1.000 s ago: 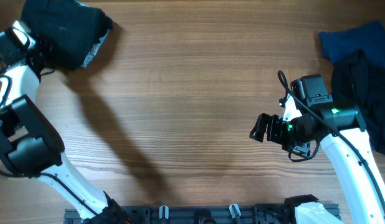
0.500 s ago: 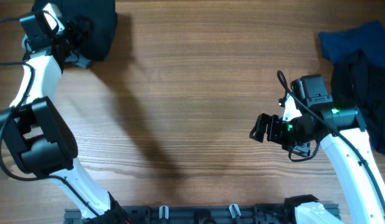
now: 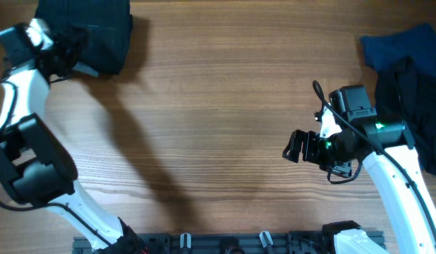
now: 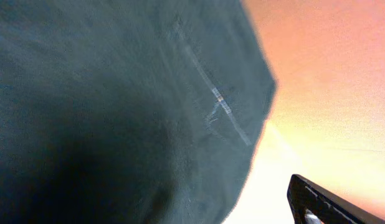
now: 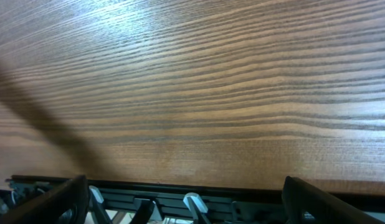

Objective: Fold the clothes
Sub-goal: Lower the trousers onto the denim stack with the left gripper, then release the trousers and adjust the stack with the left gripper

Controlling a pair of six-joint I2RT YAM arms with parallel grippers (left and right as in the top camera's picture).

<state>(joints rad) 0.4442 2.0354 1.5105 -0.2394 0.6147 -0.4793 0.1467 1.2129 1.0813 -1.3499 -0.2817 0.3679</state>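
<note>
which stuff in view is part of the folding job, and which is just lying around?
Job:
- black garment, top left
- light grey-blue garment, sticking out under it
- dark blue garment, top right
- second black garment, next to the blue one

Not the job:
- wooden table
- black clip rail at the near edge

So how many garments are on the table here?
4: a folded black garment top left, a light grey-blue one sticking out under it, a dark blue garment top right, a black garment overlapping the dark blue one. More may be hidden beneath.
</note>
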